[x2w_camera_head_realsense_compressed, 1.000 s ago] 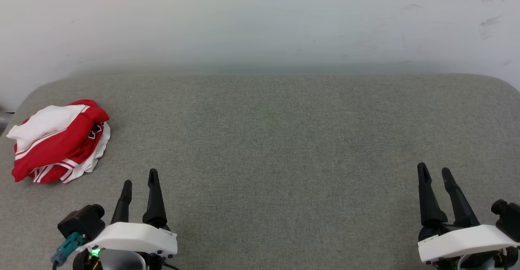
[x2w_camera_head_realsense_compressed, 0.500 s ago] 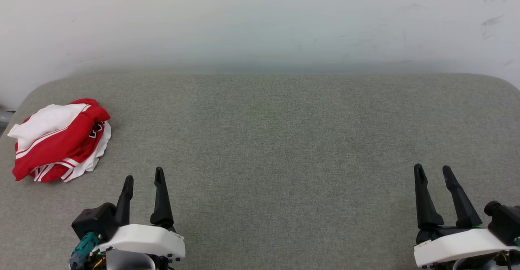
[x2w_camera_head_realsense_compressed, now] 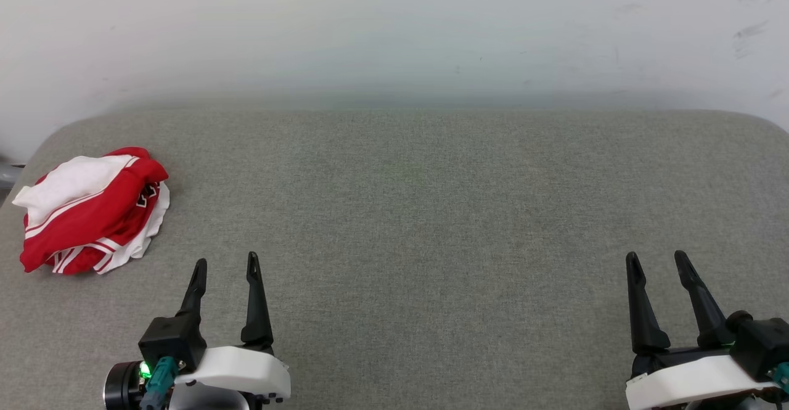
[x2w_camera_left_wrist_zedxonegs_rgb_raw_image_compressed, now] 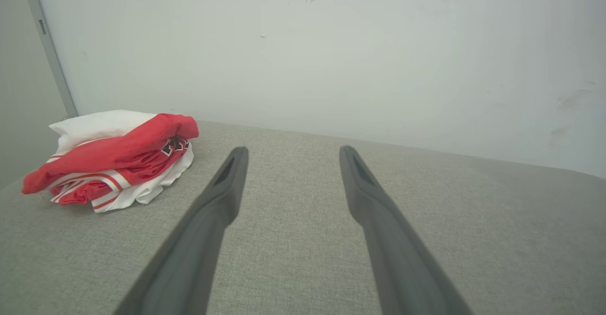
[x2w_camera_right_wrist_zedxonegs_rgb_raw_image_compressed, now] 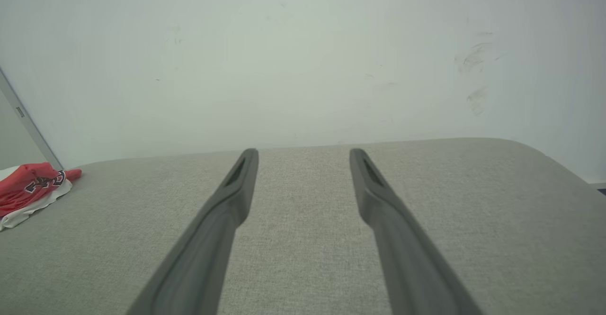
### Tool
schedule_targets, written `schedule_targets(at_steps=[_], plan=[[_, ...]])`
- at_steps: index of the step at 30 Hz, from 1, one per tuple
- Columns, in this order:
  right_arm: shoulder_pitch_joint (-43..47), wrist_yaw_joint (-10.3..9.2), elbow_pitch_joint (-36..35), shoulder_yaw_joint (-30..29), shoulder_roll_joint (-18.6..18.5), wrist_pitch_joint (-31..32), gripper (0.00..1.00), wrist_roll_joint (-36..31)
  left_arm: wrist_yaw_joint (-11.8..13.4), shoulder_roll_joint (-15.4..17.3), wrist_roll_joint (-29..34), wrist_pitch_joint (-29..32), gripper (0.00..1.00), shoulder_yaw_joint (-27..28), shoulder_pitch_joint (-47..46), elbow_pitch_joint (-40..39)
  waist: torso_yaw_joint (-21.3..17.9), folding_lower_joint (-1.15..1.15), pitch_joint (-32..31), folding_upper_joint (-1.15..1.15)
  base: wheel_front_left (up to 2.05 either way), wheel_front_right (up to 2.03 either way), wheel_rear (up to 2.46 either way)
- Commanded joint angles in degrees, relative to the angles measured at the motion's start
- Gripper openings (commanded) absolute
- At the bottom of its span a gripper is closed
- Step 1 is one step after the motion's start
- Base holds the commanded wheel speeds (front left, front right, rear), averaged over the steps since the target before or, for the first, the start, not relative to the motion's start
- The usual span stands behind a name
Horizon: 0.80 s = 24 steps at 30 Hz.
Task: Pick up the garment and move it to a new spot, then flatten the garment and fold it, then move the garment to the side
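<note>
The garment (x2w_camera_head_realsense_compressed: 92, 209) is a red and white jersey lying in a crumpled heap at the far left of the grey padded surface; black letters peek out at its right edge. The left wrist view has the garment (x2w_camera_left_wrist_zedxonegs_rgb_raw_image_compressed: 113, 158) ahead and to the left, and the right wrist view catches the garment (x2w_camera_right_wrist_zedxonegs_rgb_raw_image_compressed: 31, 189) at its left border. My left gripper (x2w_camera_head_realsense_compressed: 225, 264) hovers open near the front edge, to the right of and nearer than the heap, holding nothing. At the lower right my right gripper (x2w_camera_head_realsense_compressed: 655, 258) is open and empty too.
The grey fabric surface (x2w_camera_head_realsense_compressed: 419, 213) has rounded corners and ends at a pale wall (x2w_camera_head_realsense_compressed: 394, 28) behind. Its left edge runs just beyond the heap. A grey vertical strip (x2w_camera_left_wrist_zedxonegs_rgb_raw_image_compressed: 47, 49) stands on the wall at the far left.
My left gripper has slid right and a little forward, its wrist turning. The right gripper has shifted slightly and its fingers stand more upright. The garment has stayed put.
</note>
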Motion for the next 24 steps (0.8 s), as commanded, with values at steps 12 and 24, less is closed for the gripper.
schedule_targets(at_steps=[12,24], plan=[[0.9,-0.02,-0.7,0.1,0.1,-1.9,1.00,-5.4,1.2,0.7,6.2,-1.8,1.00,-1.6,0.6,-0.8,0.3,0.00,0.5,0.00,0.00,0.00,0.00],[1.2,-0.03,-1.2,0.0,0.1,-3.0,1.00,-8.2,2.0,0.5,10.8,-3.1,1.00,-2.0,1.2,-0.9,0.4,0.00,0.6,0.00,0.00,0.00,0.00]])
